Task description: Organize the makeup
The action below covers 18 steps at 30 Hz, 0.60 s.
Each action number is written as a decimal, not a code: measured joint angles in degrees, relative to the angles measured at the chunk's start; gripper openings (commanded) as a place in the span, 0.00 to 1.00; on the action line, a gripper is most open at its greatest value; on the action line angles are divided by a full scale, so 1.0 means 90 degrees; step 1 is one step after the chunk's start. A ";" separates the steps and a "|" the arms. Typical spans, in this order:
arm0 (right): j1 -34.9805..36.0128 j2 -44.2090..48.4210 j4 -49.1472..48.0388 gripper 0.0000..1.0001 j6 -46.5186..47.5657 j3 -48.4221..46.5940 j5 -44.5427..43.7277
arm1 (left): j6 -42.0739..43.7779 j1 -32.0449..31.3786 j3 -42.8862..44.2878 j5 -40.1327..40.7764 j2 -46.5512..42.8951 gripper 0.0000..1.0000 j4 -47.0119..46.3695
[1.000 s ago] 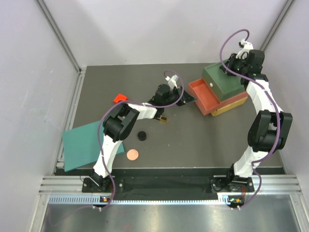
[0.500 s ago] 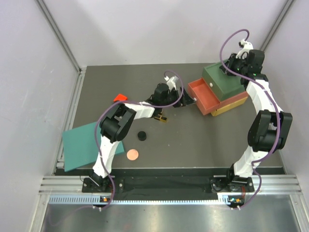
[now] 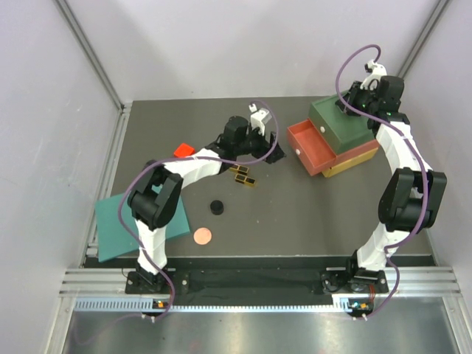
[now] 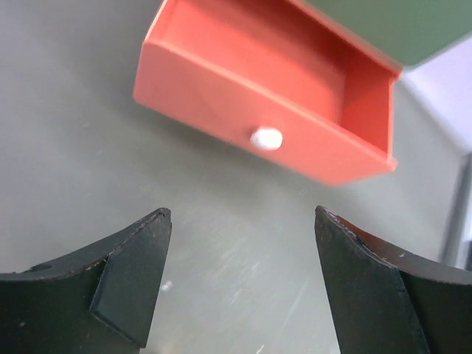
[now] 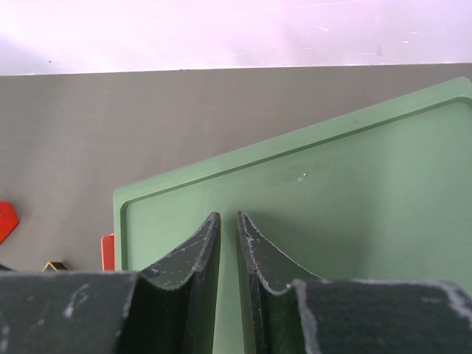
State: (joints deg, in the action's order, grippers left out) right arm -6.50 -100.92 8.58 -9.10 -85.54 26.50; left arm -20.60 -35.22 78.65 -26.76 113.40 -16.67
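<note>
Drawer (image 3: pixel 313 147) open — palette (image 3: pixel 244 177), compact (image 3: pixel 216 207), disc (image 3: pixel 202 236) nearby

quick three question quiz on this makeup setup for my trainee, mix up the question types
1. True or false: the red drawer is pulled out.
2. The left claw is: A) open and empty B) shut on a bottle C) out of view.
3. Short answer: what surface lies under the right claw?
Key: 1 true; 2 A; 3 the green box top.
</note>
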 measured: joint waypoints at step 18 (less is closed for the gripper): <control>0.0000 0.0000 -0.0007 0.16 0.0000 0.0005 0.0002 | 0.2810 0.0090 -0.1171 0.1882 -0.1831 0.84 0.3655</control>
State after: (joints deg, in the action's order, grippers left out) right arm -6.50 -100.92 8.51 -9.10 -85.49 26.52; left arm 4.69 -34.41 68.12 -9.82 96.92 16.23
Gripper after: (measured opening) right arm 0.161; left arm 0.834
